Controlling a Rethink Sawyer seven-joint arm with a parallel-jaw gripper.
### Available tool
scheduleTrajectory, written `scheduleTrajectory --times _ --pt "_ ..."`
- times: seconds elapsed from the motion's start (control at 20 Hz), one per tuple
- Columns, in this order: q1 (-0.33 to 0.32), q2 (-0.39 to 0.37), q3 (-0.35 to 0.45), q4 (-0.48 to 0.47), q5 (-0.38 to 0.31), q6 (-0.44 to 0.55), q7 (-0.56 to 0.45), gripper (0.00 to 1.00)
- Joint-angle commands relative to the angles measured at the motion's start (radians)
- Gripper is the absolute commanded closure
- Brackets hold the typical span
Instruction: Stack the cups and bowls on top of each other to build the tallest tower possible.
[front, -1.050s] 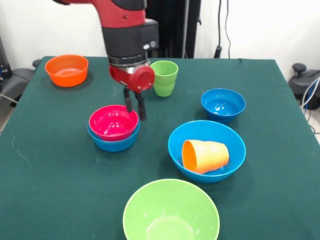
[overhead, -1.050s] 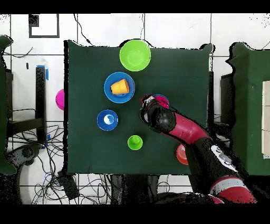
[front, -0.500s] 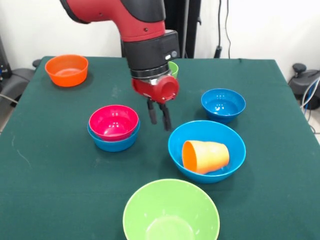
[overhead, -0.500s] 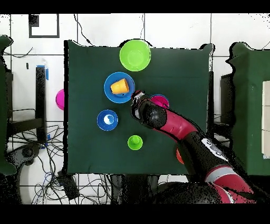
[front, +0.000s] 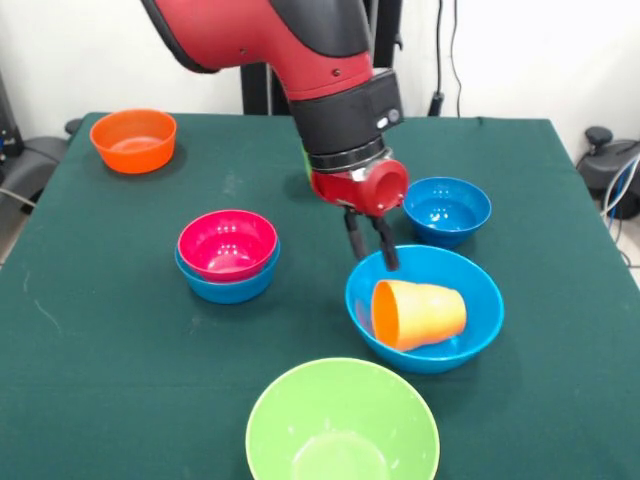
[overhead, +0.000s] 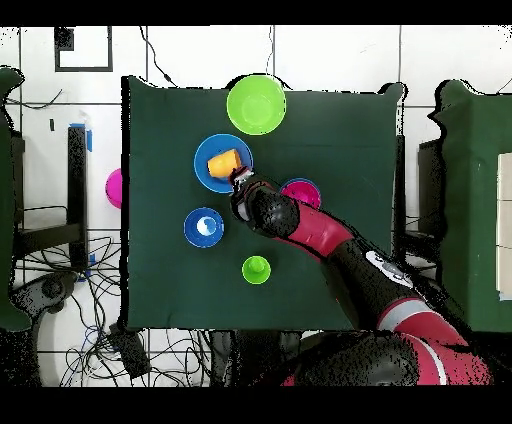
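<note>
Green cloth covers the table (front: 120, 330). On it, the gripper (front: 372, 241) hangs with fingers wide apart and empty, right at the rim of the big blue bowl (front: 470, 330) holding the tipped orange cup (front: 420, 312). A bump could shove that bowl away.

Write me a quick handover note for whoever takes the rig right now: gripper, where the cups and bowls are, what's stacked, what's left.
Gripper: empty, fingers wide apart, at the far rim of the large blue bowl.
Orange-yellow cup: lying on its side inside that bowl.
Done: pink-red bowl nested in a small blue bowl; that is the only stack.
Loose: lime green bowl at the near edge, second small blue bowl, orange bowl at a far corner, light green cup hidden behind the arm in the front view.
Left: nearly the whole tower.
</note>
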Motion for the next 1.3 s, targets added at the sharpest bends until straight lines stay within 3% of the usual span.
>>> scheduleTrajectory --times 0.05,0.65,0.95,1.15,1.2,1.3 --pt "0.008 0.052 0.122 0.021 0.052 -0.091 0.197 0.0" --pt "-0.028 0.1 0.152 -0.019 0.02 -0.084 0.136 0.0" --pt "-0.047 0.06 0.16 0.03 0.012 -0.071 0.139 0.0" --pt "-0.005 0.035 0.101 0.033 0.0 -0.142 0.161 0.0" --pt "0.006 0.028 0.086 0.033 -0.003 -0.16 0.167 1.0" --pt "-0.009 0.014 0.094 0.041 -0.008 -0.132 0.15 1.0"
